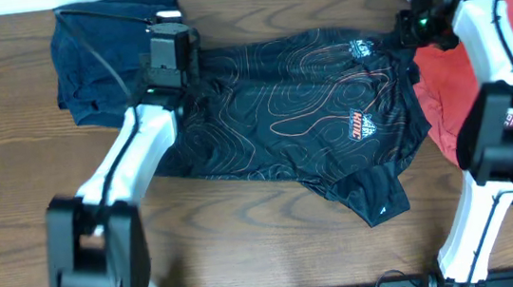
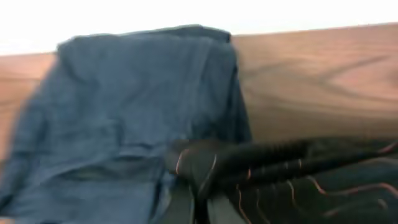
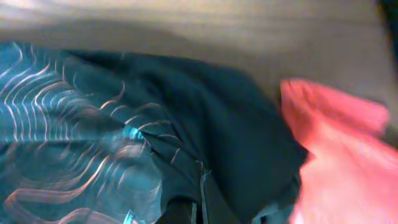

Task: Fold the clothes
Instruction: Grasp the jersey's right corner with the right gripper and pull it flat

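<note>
- My left claw (image 2: 198, 198) is pinched closed on a bunched ridge of the black shiny sports shirt with thin reddish contour lines (image 1: 282, 112), at its upper left edge.
- My right claw (image 3: 198, 202) is clamped closed on that shirt's upper right corner.
- The shirt lies spread and wrinkled across the brown wooden bench (image 1: 248, 240), logos facing up.
- A crumpled dark blue garment (image 1: 94, 55) touches its left side, and a red T-shirt (image 1: 437, 91) lies just beside its right.
</note>
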`<state>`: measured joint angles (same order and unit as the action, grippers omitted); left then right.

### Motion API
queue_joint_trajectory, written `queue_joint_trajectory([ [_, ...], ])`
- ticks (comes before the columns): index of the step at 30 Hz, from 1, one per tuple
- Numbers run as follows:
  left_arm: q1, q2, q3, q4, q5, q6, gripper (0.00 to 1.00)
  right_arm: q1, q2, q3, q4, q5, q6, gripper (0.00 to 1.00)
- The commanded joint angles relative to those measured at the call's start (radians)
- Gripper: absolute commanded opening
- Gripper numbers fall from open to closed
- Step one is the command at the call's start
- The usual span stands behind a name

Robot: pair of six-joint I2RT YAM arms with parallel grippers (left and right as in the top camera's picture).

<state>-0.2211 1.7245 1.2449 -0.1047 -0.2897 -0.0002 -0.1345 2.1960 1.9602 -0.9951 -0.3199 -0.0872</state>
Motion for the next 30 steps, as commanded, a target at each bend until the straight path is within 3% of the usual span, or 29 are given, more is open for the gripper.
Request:
queue_joint_trajectory([
  [1, 0.029, -0.118, 0.016, -0.058, -0.01, 0.002, 0.06, -0.016, -0.132, 0.011, -0.08, 0.0, -0.037, 0.01],
  [5, 0.062, -0.172, 0.016, -0.217, 0.003, -0.018, 0.06, -0.024, -0.14, 0.002, -0.212, 0.002, -0.071, 0.01],
  [9, 0.092, -0.143, 0.011, -0.33, 0.067, -0.02, 0.06, -0.024, -0.139, -0.082, -0.211, 0.002, -0.075, 0.01],
  [18, 0.114, -0.048, 0.003, -0.355, 0.07, -0.02, 0.06, -0.029, -0.139, -0.311, -0.09, -0.001, -0.052, 0.01],
  [26, 0.114, -0.045, 0.003, -0.424, 0.071, -0.02, 0.06, -0.036, -0.139, -0.346, -0.085, -0.006, -0.048, 0.04],
  [27, 0.114, -0.045, 0.003, -0.436, 0.07, -0.02, 0.13, -0.037, -0.139, -0.346, -0.087, -0.006, -0.048, 0.17],
  [28, 0.114, -0.045, 0.003, -0.447, 0.071, -0.02, 0.33, -0.037, -0.139, -0.346, -0.089, -0.006, -0.048, 0.31],
  [30, 0.114, -0.045, 0.003, -0.465, 0.07, -0.02, 0.55, -0.037, -0.139, -0.342, -0.089, -0.006, -0.048, 0.52],
])
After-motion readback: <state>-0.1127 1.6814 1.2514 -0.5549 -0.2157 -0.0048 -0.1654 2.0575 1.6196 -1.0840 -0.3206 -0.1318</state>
